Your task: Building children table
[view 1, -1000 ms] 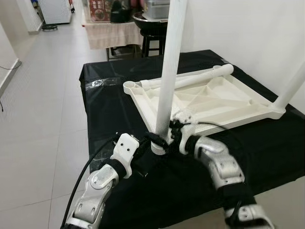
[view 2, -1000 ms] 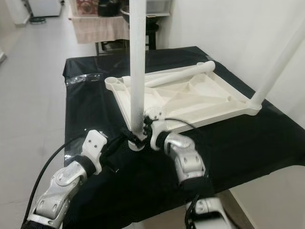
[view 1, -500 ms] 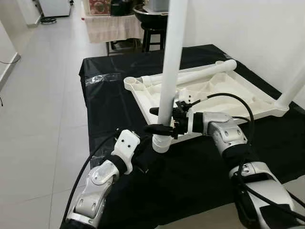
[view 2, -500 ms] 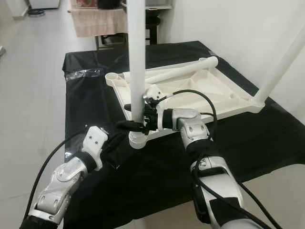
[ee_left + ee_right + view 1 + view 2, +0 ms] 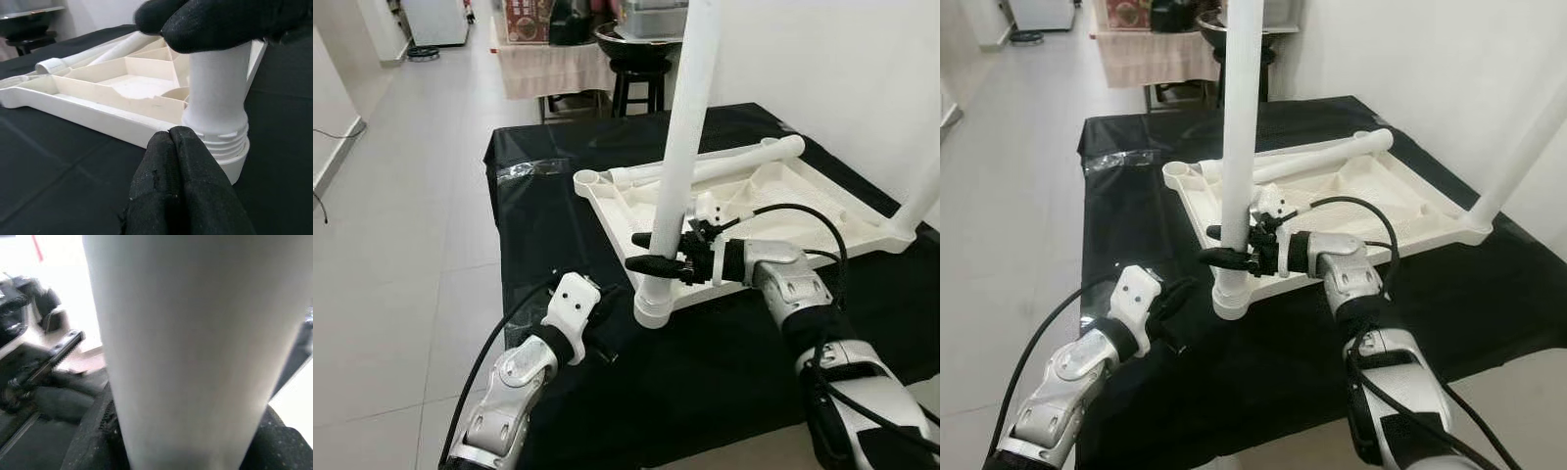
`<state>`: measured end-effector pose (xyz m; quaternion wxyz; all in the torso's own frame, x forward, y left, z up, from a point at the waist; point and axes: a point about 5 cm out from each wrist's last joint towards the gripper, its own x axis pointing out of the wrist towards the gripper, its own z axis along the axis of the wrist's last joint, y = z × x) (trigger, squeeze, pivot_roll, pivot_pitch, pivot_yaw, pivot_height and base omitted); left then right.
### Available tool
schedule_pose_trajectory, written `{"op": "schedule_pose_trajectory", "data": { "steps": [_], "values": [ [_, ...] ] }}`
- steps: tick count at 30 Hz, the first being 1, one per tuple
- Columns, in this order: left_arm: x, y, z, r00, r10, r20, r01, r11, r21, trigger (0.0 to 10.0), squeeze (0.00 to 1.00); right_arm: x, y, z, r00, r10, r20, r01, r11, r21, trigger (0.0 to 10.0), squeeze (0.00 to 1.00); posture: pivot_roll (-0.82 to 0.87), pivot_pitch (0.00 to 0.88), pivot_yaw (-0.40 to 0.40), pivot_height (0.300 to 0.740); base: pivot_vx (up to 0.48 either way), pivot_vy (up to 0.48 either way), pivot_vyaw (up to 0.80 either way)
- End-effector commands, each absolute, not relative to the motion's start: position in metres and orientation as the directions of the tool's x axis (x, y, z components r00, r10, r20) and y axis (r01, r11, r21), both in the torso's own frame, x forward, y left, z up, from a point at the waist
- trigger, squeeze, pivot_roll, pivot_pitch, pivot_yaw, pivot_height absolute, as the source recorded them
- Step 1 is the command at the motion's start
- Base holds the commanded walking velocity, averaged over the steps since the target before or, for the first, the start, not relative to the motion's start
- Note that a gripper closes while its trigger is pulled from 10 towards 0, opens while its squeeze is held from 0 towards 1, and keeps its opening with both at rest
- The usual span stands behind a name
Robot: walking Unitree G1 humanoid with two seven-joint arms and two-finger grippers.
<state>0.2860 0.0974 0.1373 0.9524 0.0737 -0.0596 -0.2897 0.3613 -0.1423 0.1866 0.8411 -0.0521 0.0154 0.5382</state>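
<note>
Right gripper (image 5: 651, 252): fingers clamped round upright white leg (image 5: 680, 176), long axis near-vertical, threaded foot at near-left corner of upturned tabletop (image 5: 822, 211); left gripper (image 5: 181, 142), fingers together, sits just near-left of leg base.

Right gripper (image 5: 651, 252) jaws clamped; left gripper (image 5: 178, 147) jaws closed, low.

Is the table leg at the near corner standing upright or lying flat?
Upright, leaning slightly. The leg rises from the near corner of the upturned tabletop, with the right pincer around it low down; another leg lies flat.
</note>
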Motion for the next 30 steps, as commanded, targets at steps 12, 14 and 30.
{"op": "schedule_pose_trajectory", "data": {
  "steps": [12, 14, 30],
  "values": [
    [0.285, 0.100, 0.136, 0.819, -0.571, 0.054, 0.554, 0.812, 0.184, 10.0, 0.00, 0.335, -0.106, 0.134, 0.887, 0.435, -0.155, -0.435, 0.900, 0.035, 0.0, 0.00, 0.00, 0.085, -0.036, 0.740, 0.000, 0.000, 0.00],
    [0.285, 0.099, 0.136, 0.818, -0.573, 0.053, 0.556, 0.810, 0.184, 10.0, 0.00, 0.339, -0.108, 0.135, 0.887, 0.435, -0.155, -0.435, 0.900, 0.032, 0.0, 0.00, 0.01, 0.082, -0.049, 0.740, 0.000, 0.000, 0.00],
    [0.285, 0.099, 0.135, 0.814, -0.579, 0.044, 0.560, 0.802, 0.209, 10.0, 0.00, 0.359, -0.106, 0.191, 0.470, 0.880, -0.070, -0.882, 0.464, -0.087, 10.0, 0.00, 0.03, 0.061, -0.046, 0.740, 0.000, 0.000, 0.00]
  ]
}}
